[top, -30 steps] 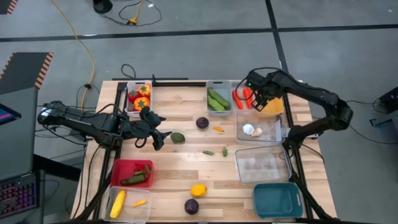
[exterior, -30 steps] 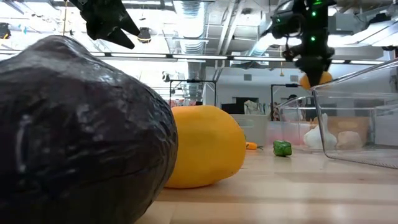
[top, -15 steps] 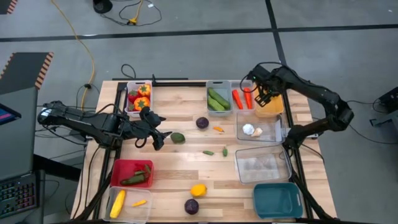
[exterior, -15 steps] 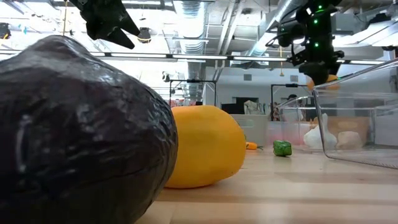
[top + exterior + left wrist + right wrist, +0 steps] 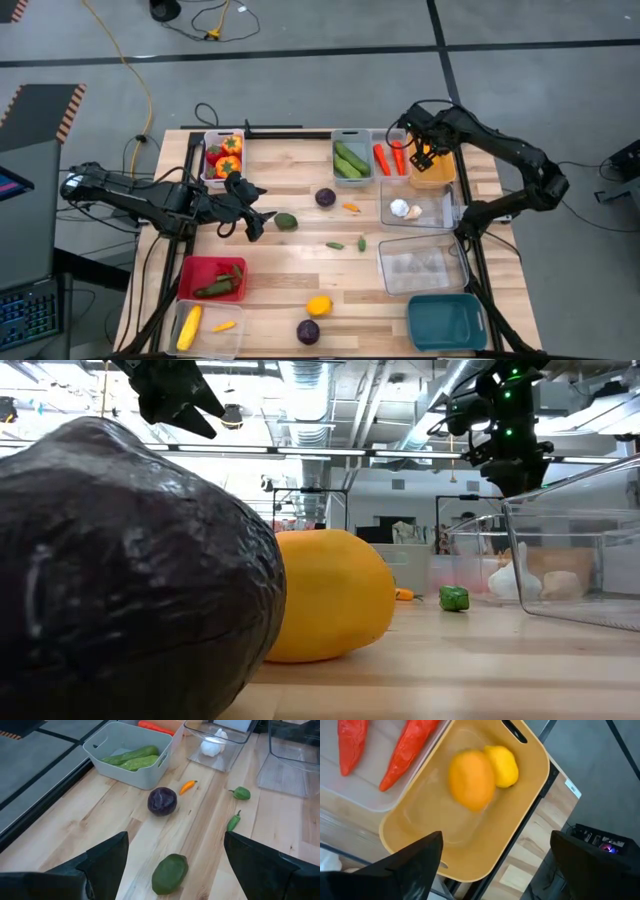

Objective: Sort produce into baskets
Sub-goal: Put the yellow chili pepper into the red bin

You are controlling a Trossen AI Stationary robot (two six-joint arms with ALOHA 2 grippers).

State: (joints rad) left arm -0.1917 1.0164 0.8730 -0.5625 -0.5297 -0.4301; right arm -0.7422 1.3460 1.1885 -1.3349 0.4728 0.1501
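Right wrist view: the right gripper (image 5: 492, 862), fingers spread wide and empty, hangs over the orange-yellow basket (image 5: 520, 820) at the tabletop's far right corner, an orange fruit (image 5: 471, 780) blurred beside a lemon (image 5: 502, 766).
It should lift straight clear before reaching again. Smooth rounded plastic throughout; the left gripper (image 5: 250, 212), open and empty, waits near the left edge by a green avocado (image 5: 286, 221).

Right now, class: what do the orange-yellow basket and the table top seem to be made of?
Orange-yellow basket: probably smooth moulded plastic, judging by its rounded corners, cut-out handle slot and even colour. Table top: apparently pale wood planks, showing grain lines and board seams; matte or lightly sealed.
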